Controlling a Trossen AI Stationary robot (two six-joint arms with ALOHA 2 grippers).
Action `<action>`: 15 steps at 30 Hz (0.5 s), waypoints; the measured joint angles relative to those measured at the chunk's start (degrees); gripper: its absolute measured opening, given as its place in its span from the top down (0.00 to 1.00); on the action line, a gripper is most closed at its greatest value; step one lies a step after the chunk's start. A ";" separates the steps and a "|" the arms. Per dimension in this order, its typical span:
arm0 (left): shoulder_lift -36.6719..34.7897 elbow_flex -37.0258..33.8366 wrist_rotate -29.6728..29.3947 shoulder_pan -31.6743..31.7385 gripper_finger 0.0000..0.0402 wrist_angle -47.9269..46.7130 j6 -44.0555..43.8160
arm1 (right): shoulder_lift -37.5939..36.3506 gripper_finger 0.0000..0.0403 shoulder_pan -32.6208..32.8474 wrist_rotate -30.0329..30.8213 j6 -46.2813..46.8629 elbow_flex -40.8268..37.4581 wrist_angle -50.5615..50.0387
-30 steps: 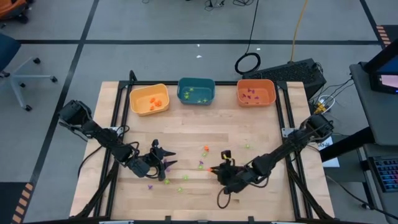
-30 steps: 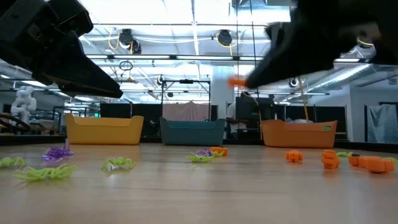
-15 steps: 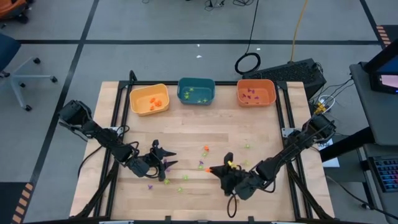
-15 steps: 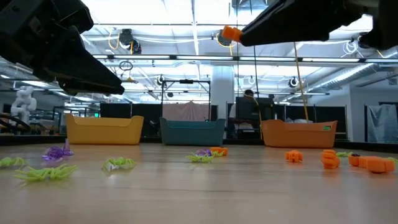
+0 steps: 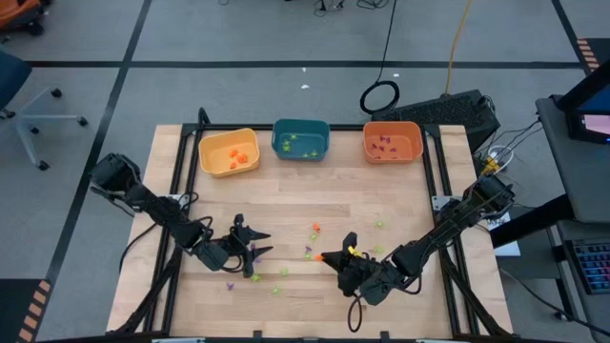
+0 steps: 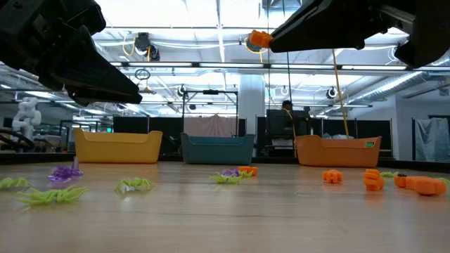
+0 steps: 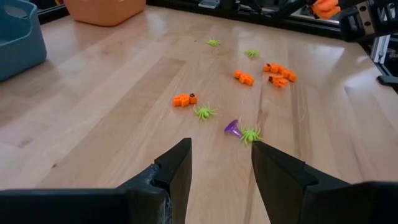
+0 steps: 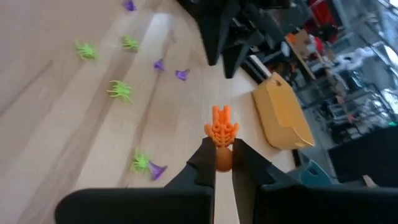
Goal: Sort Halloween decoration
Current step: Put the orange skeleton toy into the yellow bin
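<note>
Orange trinket held aloft, yellow bin a long way off

The right gripper (image 8: 224, 163) pinches an orange trinket (image 8: 222, 132) by its tip, lifted above the table's near middle. The left gripper (image 7: 221, 163) hovers over the near left, fingers parted and empty. I'd worry that so slight a hold could let the piece slip during the carry to the far-left yellow bin (image 5: 229, 152), dropping among the loose decorations (image 5: 312, 250).

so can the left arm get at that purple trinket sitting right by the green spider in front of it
Probably yes. The left gripper is open and empty, and the purple trinket lies on bare table just ahead of its fingers, touching only a green spider. Nothing stands between.
</note>
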 joint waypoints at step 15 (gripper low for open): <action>0.00 0.00 -0.11 0.00 0.59 0.00 0.11 | 0.00 0.98 -2.23 -2.47 -36.26 0.02 -0.20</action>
